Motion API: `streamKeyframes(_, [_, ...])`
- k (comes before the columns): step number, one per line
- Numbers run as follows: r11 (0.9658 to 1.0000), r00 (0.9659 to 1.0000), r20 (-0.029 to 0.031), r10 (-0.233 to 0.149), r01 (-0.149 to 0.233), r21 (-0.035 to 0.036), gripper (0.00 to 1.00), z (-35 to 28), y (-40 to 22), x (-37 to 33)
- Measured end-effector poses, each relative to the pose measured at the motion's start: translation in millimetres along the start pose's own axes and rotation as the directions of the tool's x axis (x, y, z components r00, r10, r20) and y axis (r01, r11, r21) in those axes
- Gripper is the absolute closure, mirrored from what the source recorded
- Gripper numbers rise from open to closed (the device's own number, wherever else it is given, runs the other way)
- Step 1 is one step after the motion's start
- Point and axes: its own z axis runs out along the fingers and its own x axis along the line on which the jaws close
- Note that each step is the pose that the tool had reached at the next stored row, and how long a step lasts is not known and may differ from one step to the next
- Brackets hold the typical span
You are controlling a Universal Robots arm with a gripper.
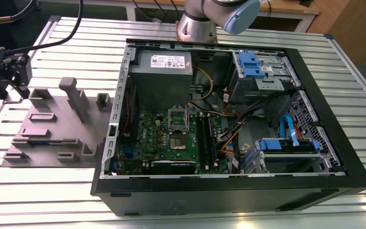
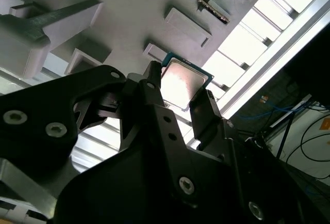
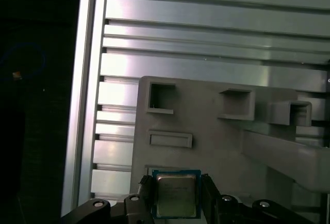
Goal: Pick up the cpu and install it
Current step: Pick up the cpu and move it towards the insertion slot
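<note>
**A:** The cpu point(image 3: 176, 195): position?

**B:** Between the two fingers point(image 3: 208, 195) of the gripper point(image 3: 176, 199), silvery top towards the first wrist camera, green edge showing around it. The second wrist view has it from the other side, bright and square.

**A:** State of the claw?

**B:** Closed down to the chip's width, one finger on each of two opposite edges. Nothing else is in it. I judge that a firm hold.

**A:** Lifted, or resting on something?

**B:** Cannot say for certain. The grey fixture plate point(image 3: 206, 146) with its recesses and raised blocks lies directly behind the chip in both wrist views. No clear gap or contact can be made out. My guess is that it is lifted well clear of the plate.

**A:** And the plate relative to the machine?

**B:** The exterior view shows the plate point(image 1: 62, 126) flat on the slatted metal table point(image 1: 335, 67), just beside the open computer case point(image 1: 234, 191), on the exterior view's left.

**A:** The destination?

**B:** The socket point(image 1: 178, 142) on the motherboard point(image 1: 150, 138), inside the case. Its metal frame stands raised and its centre is dark, with no chip seated.

**A:** Progress?

**B:** The grasp looks done. The carry to the case, the seating in the socket and the release are not yet done. That puts it early in the job, by my reading.
</note>
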Motion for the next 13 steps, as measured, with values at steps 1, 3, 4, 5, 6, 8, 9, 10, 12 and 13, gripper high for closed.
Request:
streamKeyframes(1, [1.0, 1.0, 0.0, 0.0, 0.0, 0.0, 0.53, -1.2, 0.1, 0.0])
streamKeyframes(3, [1.0, 1.0, 0.0, 0.0, 0.0, 0.0, 0.53, -3.4, 0.1, 0.0])
streamKeyframes(4, [1.0, 1.0, 0.0001, 0.0, 0.0, 0.0, 0.53, -4.5, 0.2, -0.1])
streamKeyframes(5, [1.0, 1.0, 0.0001, 0.0, 0.0, 0.0, 0.53, -5.0, 0.2, -0.1])
streamKeyframes(6, [1.0, 1.0, 0.0002, 0.0, 0.0, -0.0002, 0.53, -4.9, 0.2, -0.1])
streamKeyframes(8, [1.0, 1.0, 0.0003, 0.0, 0.0, -0.0002, 0.53, -4.9, 0.2, -0.1])
streamKeyframes(9, [1.0, 1.0, 0.0002, 0.0, 0.0, -0.0001, 0.53, -5.0, 0.2, -0.1])
streamKeyframes(10, [1.0, 1.0, 0.0001, 0.0, 0.0, 0.0, 0.53, -5.1, 0.2, -0.1])
streamKeyframes(12, [1.0, 1.0, 0.0001, 0.0, 0.0, -0.0001, 0.53, -5.2, 0.2, -0.1])
streamKeyframes(13, [1.0, 1.0, 0.0, 0.0, 0.0, 0.0, 0.53, -5.5, 0.2, -0.1])
